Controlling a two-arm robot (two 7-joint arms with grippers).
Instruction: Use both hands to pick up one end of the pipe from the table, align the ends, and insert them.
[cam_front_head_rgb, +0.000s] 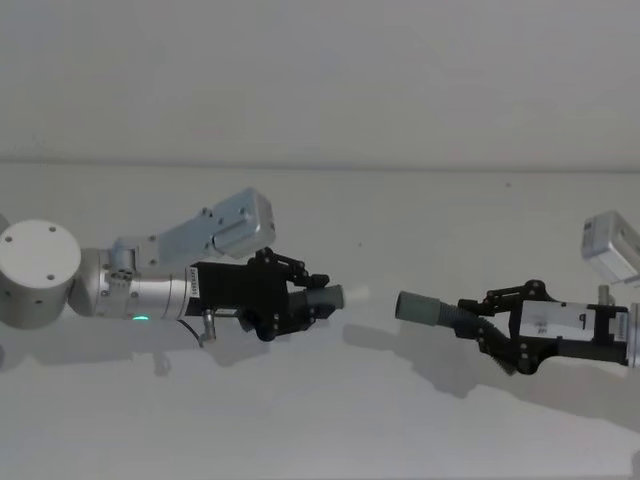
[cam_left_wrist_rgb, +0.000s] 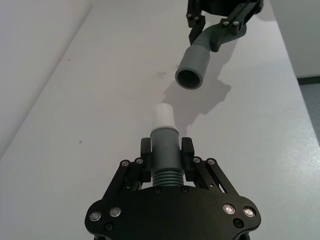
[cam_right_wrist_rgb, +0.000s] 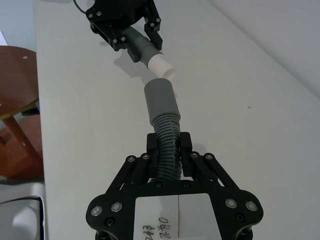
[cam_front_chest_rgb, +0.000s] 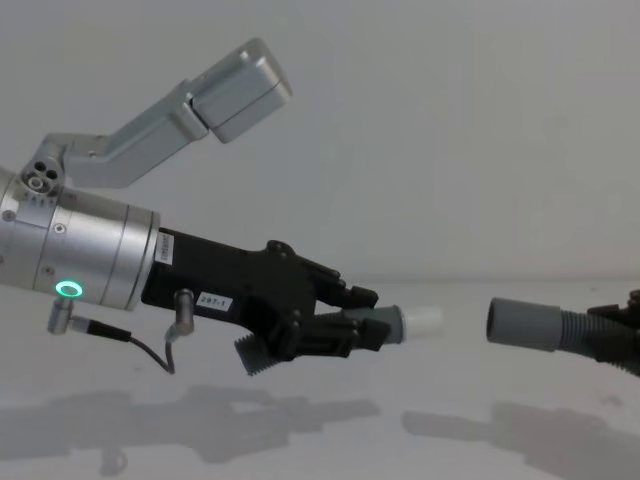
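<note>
My left gripper (cam_front_head_rgb: 312, 300) (cam_left_wrist_rgb: 166, 150) (cam_front_chest_rgb: 352, 325) is shut on the short ribbed pipe piece (cam_left_wrist_rgb: 165, 165), whose white tip (cam_front_head_rgb: 356, 295) (cam_left_wrist_rgb: 163, 116) (cam_front_chest_rgb: 421, 322) points right. My right gripper (cam_front_head_rgb: 478, 325) (cam_right_wrist_rgb: 169, 146) is shut on the longer ribbed pipe piece (cam_right_wrist_rgb: 168, 131), whose grey cuff (cam_front_head_rgb: 420, 308) (cam_right_wrist_rgb: 161, 100) (cam_front_chest_rgb: 525, 323) points left with its open mouth (cam_left_wrist_rgb: 190, 79) facing the tip. Both pieces hang above the white table (cam_front_head_rgb: 300, 420), casting shadows on it. The two ends face each other roughly level, with a short gap between them.
A pale wall rises behind the table's far edge (cam_front_head_rgb: 320, 165). A round brown wooden stool (cam_right_wrist_rgb: 15, 80) stands beyond the table's side edge. Grey floor (cam_left_wrist_rgb: 310, 105) shows past the other side edge.
</note>
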